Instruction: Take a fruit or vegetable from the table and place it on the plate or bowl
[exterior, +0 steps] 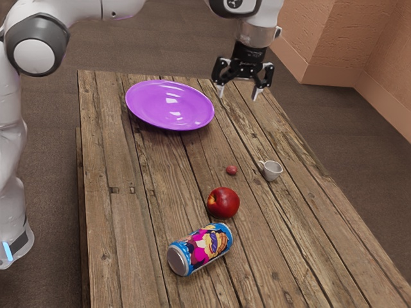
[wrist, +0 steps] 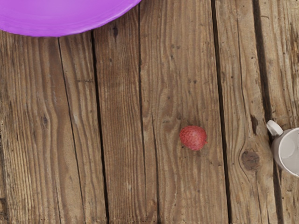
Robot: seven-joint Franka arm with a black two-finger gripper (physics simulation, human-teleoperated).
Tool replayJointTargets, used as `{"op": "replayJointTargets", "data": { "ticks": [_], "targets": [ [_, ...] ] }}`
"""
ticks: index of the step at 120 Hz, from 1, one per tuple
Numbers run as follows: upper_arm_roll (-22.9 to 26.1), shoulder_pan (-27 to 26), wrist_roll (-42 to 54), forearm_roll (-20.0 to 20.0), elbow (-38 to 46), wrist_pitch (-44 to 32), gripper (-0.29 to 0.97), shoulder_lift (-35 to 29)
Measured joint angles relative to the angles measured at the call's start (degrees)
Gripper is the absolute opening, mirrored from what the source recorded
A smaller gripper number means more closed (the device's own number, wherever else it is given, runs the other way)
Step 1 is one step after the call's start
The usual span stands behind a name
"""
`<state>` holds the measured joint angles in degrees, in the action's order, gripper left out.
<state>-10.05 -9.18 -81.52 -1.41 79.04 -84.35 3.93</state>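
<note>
Exterior view, L to R: a purple plate (exterior: 169, 104) at the far end of the counter (exterior: 128, 212), a can (exterior: 200, 249) on its side near the front, an apple (exterior: 223, 202) just beyond it, and a small red fruit (exterior: 231, 170) mid-counter. Next the pincer (exterior: 238, 92) hangs above the boards beside the plate's rim, fingers spread w/ nothing between them, prob. poised to drop onto a fruit, & a white cup (exterior: 271, 169) stands near the small fruit. Wrist view adds the close look: plate (wrist: 60, 16) edge, small red fruit (wrist: 193, 137) w/ rough skin lying apart from the cup (wrist: 287, 151), so I judge there's room for the fingers.
</note>
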Motion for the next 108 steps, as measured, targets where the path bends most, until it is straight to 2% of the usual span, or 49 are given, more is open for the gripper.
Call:
{"op": "replayJointTargets", "data": {
  "ticks": [18, 35, 53, 71, 79, 86, 96, 108],
  "targets": [
    [0.1, -1.9, -11.5, -0.5, 0.0, 0.3, 0.68, -1.1],
    [-0.6, -3.4, -16.0, -6.1, 0.6, 1.6, 0.68, -4.7],
    [-2.5, -5.0, -13.2, -10.2, 1.6, 3.5, 0.68, -4.6],
    [-2.8, -4.2, -3.4, -11.2, 2.0, 4.7, 0.68, -2.5],
    [-2.5, -1.9, 1.0, -11.7, 1.5, 4.7, 0.68, 2.4],
    [-2.2, 4.1, 4.7, -12.9, 1.0, 4.4, 0.68, 6.2],
    [-1.2, 11.3, 9.5, -17.1, -1.7, 4.1, 0.68, 12.0],
    [1.7, 13.1, 14.7, -19.4, -4.6, 3.8, 0.68, 15.8]
  ]
}}
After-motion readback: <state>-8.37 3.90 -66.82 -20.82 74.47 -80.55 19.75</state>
